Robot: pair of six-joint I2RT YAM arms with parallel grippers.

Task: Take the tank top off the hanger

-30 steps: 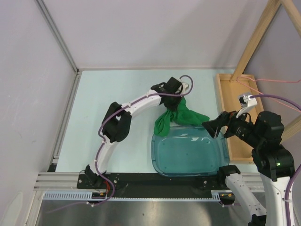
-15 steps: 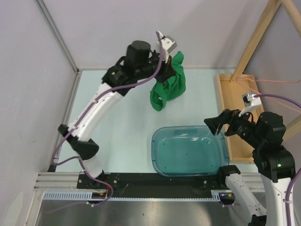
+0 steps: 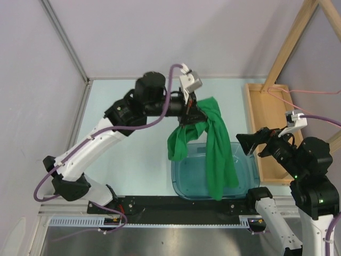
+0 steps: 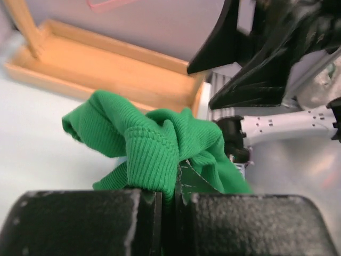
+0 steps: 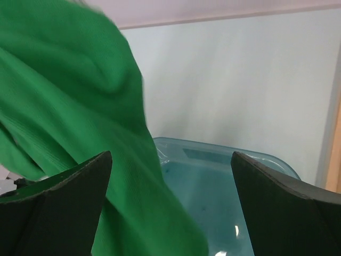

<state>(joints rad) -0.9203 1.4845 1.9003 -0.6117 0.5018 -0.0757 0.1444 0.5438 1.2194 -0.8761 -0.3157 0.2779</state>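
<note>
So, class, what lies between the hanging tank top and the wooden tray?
The right gripper, fingers open, sits between the tank top and the wooden tray; the top external view shows it.

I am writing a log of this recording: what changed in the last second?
The left gripper, shut on the tank top, lifted it high from the tub's far edge, then brought it over the tub, where it hangs unfolded. The right gripper stayed open beside the tub.

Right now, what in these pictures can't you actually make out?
Top view: the hanger runs off the right edge.
Left wrist view: the left pincer blocks part of the tank top.
Right wrist view: the blurred tank top covers part of the tub.
</note>
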